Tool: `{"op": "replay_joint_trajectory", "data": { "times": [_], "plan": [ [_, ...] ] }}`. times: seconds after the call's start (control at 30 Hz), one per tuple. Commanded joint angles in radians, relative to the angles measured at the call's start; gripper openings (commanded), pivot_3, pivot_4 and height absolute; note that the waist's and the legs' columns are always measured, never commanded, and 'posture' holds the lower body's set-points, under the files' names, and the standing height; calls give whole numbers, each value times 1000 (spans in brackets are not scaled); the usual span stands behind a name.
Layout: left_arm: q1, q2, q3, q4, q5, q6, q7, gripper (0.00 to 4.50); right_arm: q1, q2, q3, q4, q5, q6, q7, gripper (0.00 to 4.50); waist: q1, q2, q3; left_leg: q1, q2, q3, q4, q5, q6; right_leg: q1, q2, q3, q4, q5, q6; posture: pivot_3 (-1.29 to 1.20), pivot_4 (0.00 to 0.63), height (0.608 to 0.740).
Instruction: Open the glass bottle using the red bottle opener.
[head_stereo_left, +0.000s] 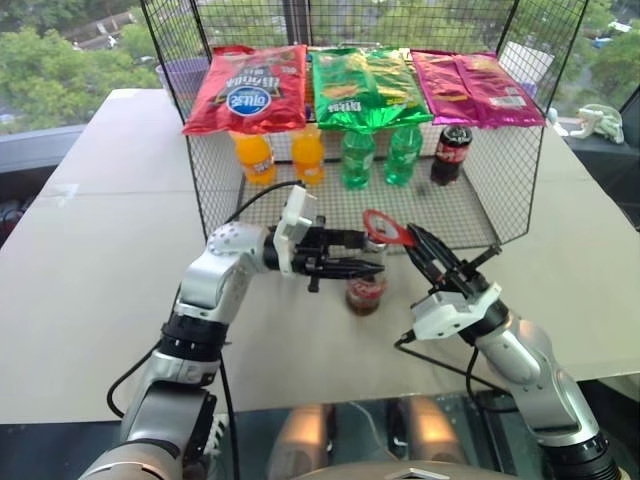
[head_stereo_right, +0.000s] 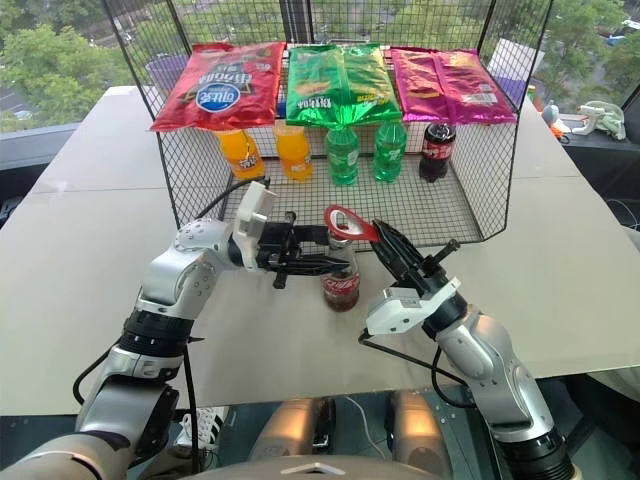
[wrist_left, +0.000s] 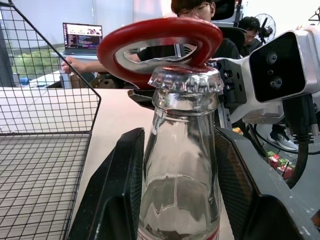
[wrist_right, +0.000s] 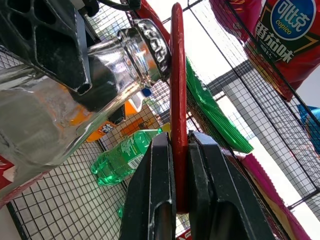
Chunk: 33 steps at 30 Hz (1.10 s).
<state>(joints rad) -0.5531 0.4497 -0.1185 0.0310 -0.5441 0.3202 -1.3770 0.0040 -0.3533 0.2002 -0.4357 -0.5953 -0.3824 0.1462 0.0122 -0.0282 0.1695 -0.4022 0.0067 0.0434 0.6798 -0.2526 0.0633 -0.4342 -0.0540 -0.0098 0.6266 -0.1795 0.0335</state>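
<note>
Bottle and opener meet at mid-table: the glass bottle (head_stereo_left: 366, 285) stands upright on the pale table (head_stereo_left: 100, 270), just in front of the wire basket (head_stereo_left: 470, 215), and its crimped metal cap (wrist_left: 186, 80) is on. From the left, the left gripper (head_stereo_left: 350, 255) reaches in level, its two black fingers (wrist_left: 117, 190) flanking the clear neck on either side; they press the glass. From the right, the right gripper (head_stereo_left: 425, 250) is clenched on the handle of the red bottle opener (head_stereo_left: 388, 229), and the right wrist view shows the flat red handle pinched tight between both fingers. The opener's ring head lies over the cap, tilted, resting against its rim. Behind the action the basket crowds in close: two orange bottles (head_stereo_left: 280, 155), two green bottles (head_stereo_left: 378, 155) and a dark cola bottle (head_stereo_left: 452, 152) stand along its back wall, with red, green and pink snack bags (head_stereo_left: 360, 85) hanging above them. The left wrist view catches people seated at a desk and a laptop (wrist_left: 81, 37) far off.
</note>
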Motion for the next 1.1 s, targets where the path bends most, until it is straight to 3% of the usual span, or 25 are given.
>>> {"op": "replay_joint_trajectory", "data": {
  "times": [0.03,0.07,0.1,0.23,0.47,0.67,1.1],
  "plan": [
    [16,21,-21,13,20,13,-14,1790,5,5,0,-28,0,-13,-11,0,0,0,0,0,0,0,0,0,0,0,0,0,0,0,0,0,150,740],
    [14,24,-23,17,18,22,-19,1790,5,6,2,-28,-2,-14,-11,0,0,0,0,0,0,0,0,0,0,0,0,0,0,0,0,0,150,740],
    [12,25,-24,20,17,25,-21,2582,5,8,3,-27,-3,-14,-11,0,0,0,0,0,0,0,0,0,0,0,0,0,0,0,0,0,150,740],
    [10,28,-27,18,21,23,-26,4227,0,13,10,-25,-7,-14,-10,0,-1,0,1,-2,0,0,0,0,0,-2,0,0,0,0,0,0,150,740],
    [6,26,-33,19,29,17,-32,4227,-2,18,10,-26,-7,-12,-10,0,0,0,1,-13,0,0,0,0,0,-13,1,0,0,0,0,0,150,740],
    [6,26,-35,24,30,11,-37,2428,10,20,-1,-42,1,-13,-16,0,-1,0,0,-13,0,1,0,0,0,-13,2,0,0,0,0,0,150,740],
    [6,23,-35,26,33,-10,-37,2428,25,50,-20,-58,64,-21,-25,0,-1,0,0,-13,0,1,0,0,0,-13,2,1,0,0,0,0,150,740]
  ]
}}
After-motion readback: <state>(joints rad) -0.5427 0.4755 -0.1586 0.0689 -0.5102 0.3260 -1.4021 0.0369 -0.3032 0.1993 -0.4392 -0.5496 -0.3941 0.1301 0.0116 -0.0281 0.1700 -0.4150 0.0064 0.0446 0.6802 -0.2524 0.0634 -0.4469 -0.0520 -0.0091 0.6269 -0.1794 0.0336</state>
